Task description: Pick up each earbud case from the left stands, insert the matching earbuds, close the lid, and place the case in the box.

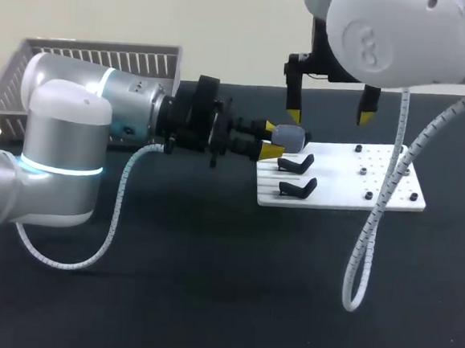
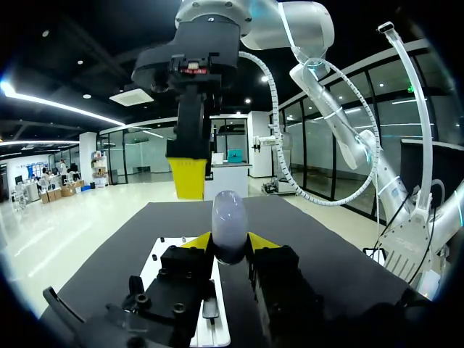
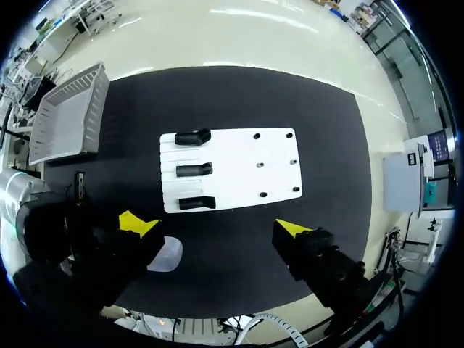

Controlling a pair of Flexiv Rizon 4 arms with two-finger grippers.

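Observation:
My left gripper (image 1: 269, 140) is shut on a pale grey earbud case (image 1: 288, 136), held level above the near-left corner of the white board (image 1: 340, 182). In the left wrist view the case (image 2: 229, 225) stands upright between the yellow tips of that gripper (image 2: 230, 243). My right gripper (image 1: 330, 115) hangs open just above and behind the case, holding nothing. Seen from the right wrist, the right gripper (image 3: 216, 226) looks down on the board (image 3: 239, 156). Three black stands (image 3: 194, 170) line one end of it, and several small black earbuds (image 3: 261, 164) dot the other. The case (image 3: 165, 255) shows beside one finger.
A grey slatted basket (image 1: 96, 58) sits at the table's back left, behind my left arm; it also shows in the right wrist view as the basket (image 3: 69, 119). A cable (image 1: 369, 233) droops from my right arm over the board's right part.

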